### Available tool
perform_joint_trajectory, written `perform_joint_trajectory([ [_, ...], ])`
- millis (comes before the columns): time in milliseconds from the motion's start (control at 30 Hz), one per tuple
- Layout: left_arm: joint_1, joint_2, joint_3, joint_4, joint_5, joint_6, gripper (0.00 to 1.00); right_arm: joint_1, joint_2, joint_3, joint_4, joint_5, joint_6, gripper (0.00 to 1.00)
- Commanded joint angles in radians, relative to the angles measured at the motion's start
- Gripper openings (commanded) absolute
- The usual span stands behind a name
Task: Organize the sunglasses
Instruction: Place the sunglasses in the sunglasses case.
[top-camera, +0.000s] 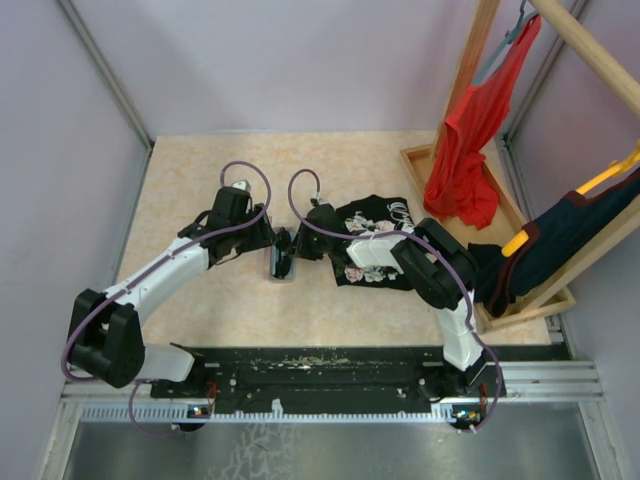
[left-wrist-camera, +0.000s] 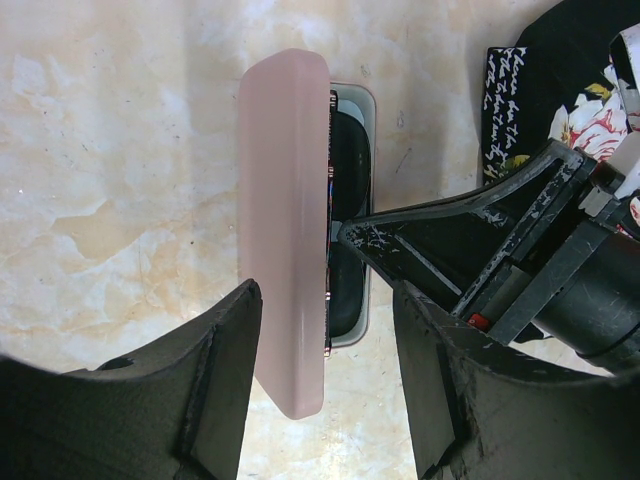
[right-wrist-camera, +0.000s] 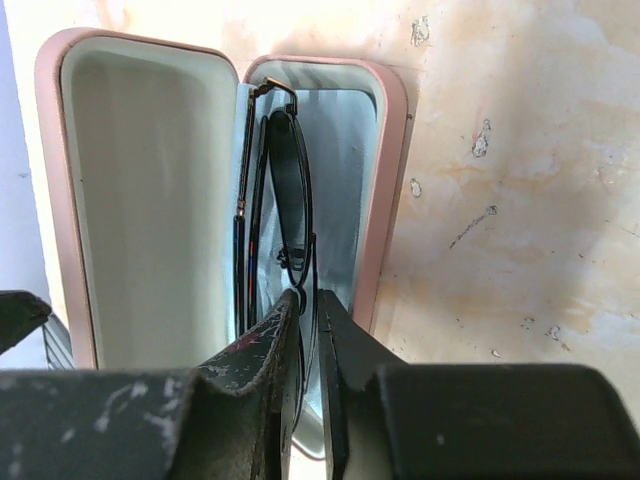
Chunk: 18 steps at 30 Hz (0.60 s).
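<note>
Right wrist view: the right gripper (right-wrist-camera: 308, 300) has its jaws pinched almost together on the thin frame of the sunglasses (right-wrist-camera: 290, 170), apparently around the bridge. From the jaws the pair runs straight ahead, its long axis in line with the fingers and with the length of the pink case (right-wrist-camera: 392, 180). The sunglasses stand on edge inside the case's base, toward the hinge side, with the open lid (right-wrist-camera: 150, 200) just left of the jaws. Whether the frame rests on the base floor I cannot tell.

In the left wrist view the left gripper (left-wrist-camera: 325, 300) is spread wide, its jaws straddling the upright lid, one finger just beside the lid's outer face.

The coming move is probably release, then closing. The lid sits between the left jaws, so the left arm is nearer for swinging it over the base.
</note>
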Motion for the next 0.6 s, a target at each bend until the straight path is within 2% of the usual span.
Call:
perform_joint_trajectory([
  [0,0.007,0.002,0.013,0.01,0.01,0.009,0.61,0.009,-0.026,0.045,0.007,0.018,-0.028,0.15],
  [200,0.008,0.002,0.014,0.011,0.014,0.012,0.61,0.01,-0.045,0.048,-0.01,0.033,-0.044,0.24],
  [567,0.008,-0.003,0.013,0.008,0.011,0.011,0.61,0.01,-0.084,0.047,-0.061,0.073,-0.083,0.32],
])
